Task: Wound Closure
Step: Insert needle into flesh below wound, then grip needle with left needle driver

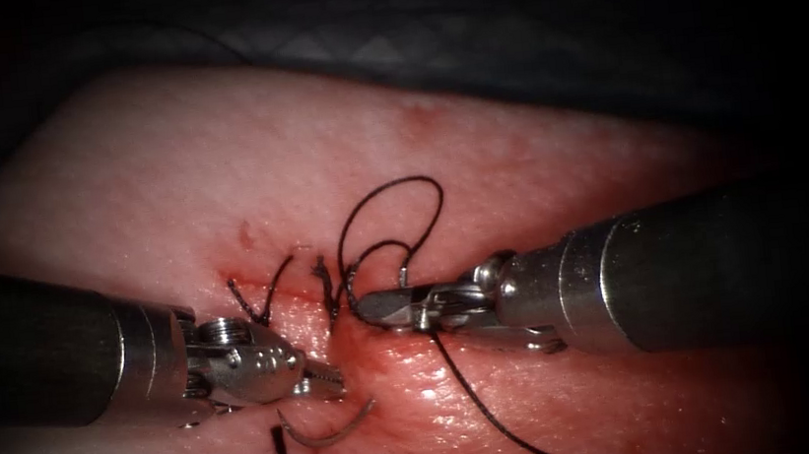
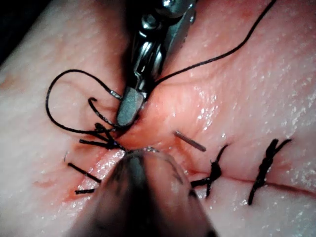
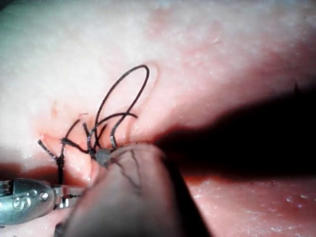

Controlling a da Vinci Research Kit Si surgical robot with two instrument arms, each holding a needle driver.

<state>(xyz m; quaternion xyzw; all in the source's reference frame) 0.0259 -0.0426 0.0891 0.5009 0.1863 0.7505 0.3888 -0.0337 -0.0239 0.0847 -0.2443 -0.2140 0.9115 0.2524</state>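
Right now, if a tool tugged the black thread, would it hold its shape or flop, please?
Probably floppy: the thread lies in a loose loop on the tissue and trails slack below the right tool. It looks light. Wet red fluid may make it slippery.

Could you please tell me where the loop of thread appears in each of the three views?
Endoscope view: the thread loop arches just above the right pincer.
Left wrist view: the loop curls beside that pincer's tip.
Right wrist view: it stands up just beyond the pincer.
Shared landmark: the right pincer, which looks shut on the thread.
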